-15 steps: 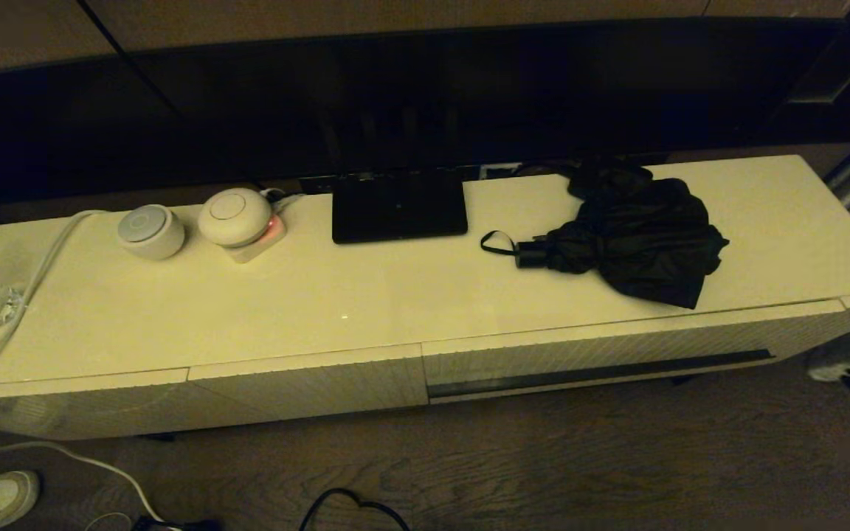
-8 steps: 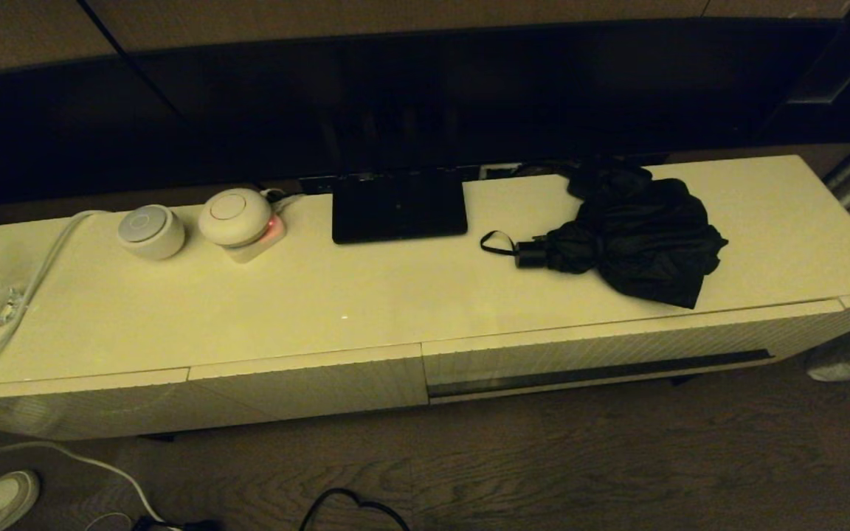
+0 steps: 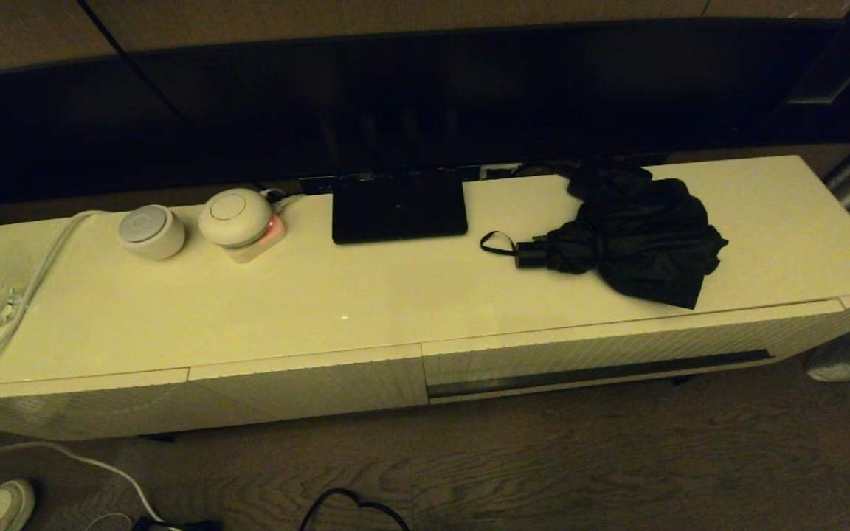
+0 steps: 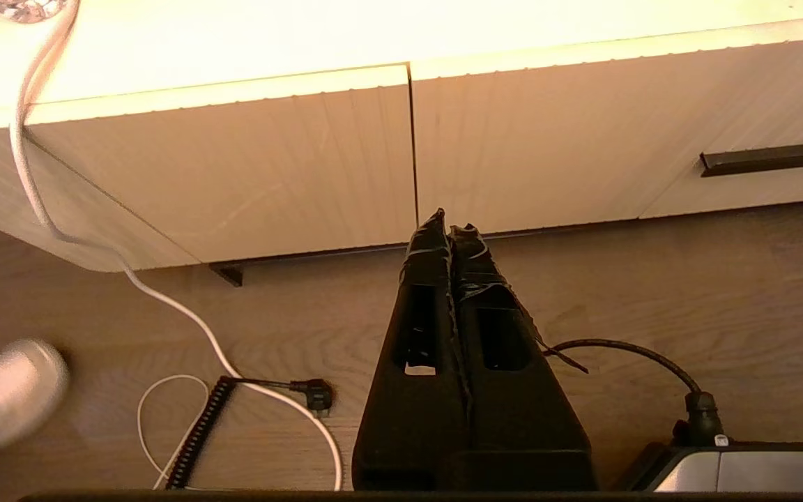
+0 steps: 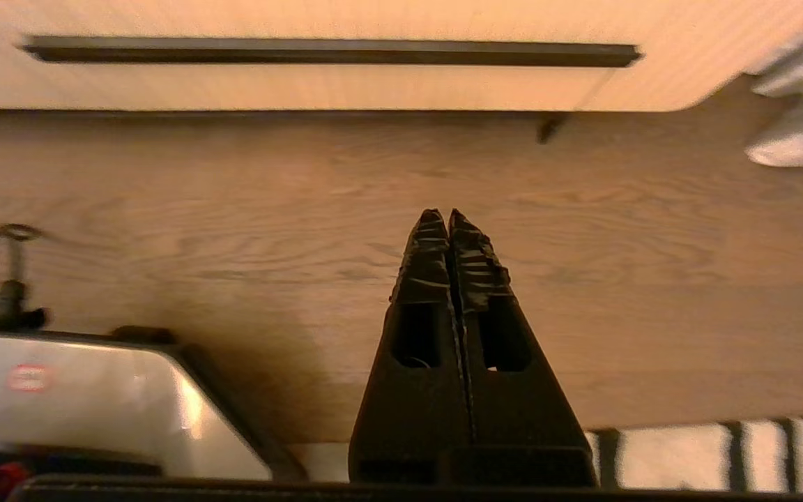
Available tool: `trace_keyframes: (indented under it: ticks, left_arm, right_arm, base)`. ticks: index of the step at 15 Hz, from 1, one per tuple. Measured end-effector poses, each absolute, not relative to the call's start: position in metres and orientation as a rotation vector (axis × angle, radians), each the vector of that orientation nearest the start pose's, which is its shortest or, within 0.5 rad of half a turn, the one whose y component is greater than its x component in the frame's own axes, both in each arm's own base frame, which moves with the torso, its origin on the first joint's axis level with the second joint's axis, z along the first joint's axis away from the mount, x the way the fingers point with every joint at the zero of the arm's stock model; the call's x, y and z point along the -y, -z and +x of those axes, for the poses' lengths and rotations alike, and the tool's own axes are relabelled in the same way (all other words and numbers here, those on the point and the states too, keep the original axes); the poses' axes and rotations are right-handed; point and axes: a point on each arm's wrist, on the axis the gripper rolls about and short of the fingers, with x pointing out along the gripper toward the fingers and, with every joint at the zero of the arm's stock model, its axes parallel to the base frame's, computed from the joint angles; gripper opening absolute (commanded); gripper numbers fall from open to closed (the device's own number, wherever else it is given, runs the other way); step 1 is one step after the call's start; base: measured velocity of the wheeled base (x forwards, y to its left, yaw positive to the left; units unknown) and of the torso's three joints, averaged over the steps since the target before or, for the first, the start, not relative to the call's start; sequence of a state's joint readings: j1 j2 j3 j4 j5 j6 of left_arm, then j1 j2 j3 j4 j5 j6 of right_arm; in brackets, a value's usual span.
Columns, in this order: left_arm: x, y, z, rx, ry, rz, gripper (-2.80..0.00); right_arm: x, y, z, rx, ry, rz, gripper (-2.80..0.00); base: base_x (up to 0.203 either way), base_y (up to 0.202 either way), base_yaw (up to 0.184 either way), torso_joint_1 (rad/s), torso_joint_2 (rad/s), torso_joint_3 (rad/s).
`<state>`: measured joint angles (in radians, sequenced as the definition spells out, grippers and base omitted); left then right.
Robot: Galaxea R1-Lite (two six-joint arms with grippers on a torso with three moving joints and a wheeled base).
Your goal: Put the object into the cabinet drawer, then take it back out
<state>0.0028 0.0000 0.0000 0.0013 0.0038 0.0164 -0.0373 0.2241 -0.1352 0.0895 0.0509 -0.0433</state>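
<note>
The long cream cabinet [image 3: 366,310] is being seen with its cabinet drawer [image 3: 617,350] closed flush, so its contents are hidden. The umbrella [image 3: 635,240] is lying on the cabinet top above that drawer, handle and strap pointing toward the flat black stand base [image 3: 398,206]. It is being kept well apart from both grippers. The left gripper [image 4: 449,230] and right gripper [image 5: 449,222] are being held low over the wooden floor [image 3: 617,457], fingers pressed together, gripping nothing. Since a second ago, the dark blurred shape at the frame's right edge is no longer being seen.
</note>
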Motion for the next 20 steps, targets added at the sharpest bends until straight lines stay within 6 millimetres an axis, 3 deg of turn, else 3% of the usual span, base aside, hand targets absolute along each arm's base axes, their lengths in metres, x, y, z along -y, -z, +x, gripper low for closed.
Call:
trace_keyframes:
  ticks: [6, 12, 20]
  left_arm:
    - [0.000, -0.075, -0.023, -0.002, -0.007, 0.017, -2.80]
    - [0.000, -0.075, -0.023, -0.002, -0.007, 0.016, -2.80]
    - [0.000, -0.075, -0.023, -0.002, -0.007, 0.016, -2.80]
  right_arm:
    - [-0.001, -0.087, -0.032, -0.133, -0.055, 0.005, -2.80]
    - [0.000, -0.084, -0.024, 0.059, -0.031, 0.024, -2.80]
    - [0.000, -0.076, -0.023, 0.012, -0.021, -0.065, -2.80]
  base:
    - [0.000, 0.000, 0.000, 0.000, 0.00, 0.000]
    - [0.000, 0.000, 0.000, 0.000, 0.00, 0.000]
    - [0.000, 0.000, 0.000, 0.000, 0.00, 0.000]
